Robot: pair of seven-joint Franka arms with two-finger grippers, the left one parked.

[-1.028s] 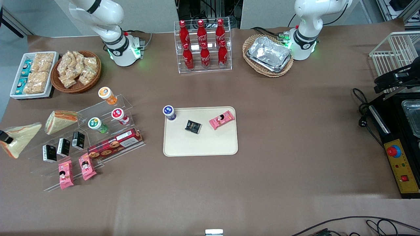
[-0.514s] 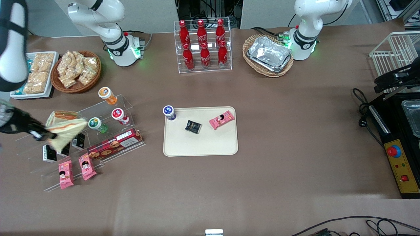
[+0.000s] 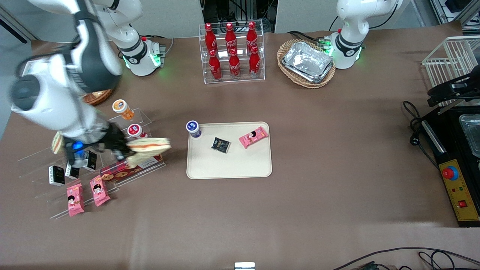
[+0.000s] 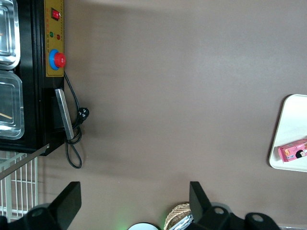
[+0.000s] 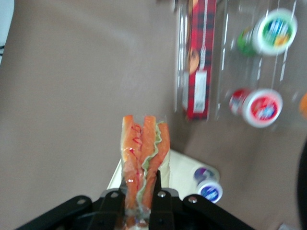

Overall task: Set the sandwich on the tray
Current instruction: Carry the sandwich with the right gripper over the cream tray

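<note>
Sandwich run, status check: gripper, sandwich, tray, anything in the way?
Gripper shut on sandwich, held in the air above the clear display rack. Tray not yet reached. Blue-lidded cup stands at tray's upper left corner in the front view.

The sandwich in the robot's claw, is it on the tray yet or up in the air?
In the air. The gripper is shut on the sandwich, carrying it over the clear display stand, short of the tray.

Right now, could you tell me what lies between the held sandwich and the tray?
Front view: bare tablecloth only, between the sandwich in the pincer and the tray.
</note>
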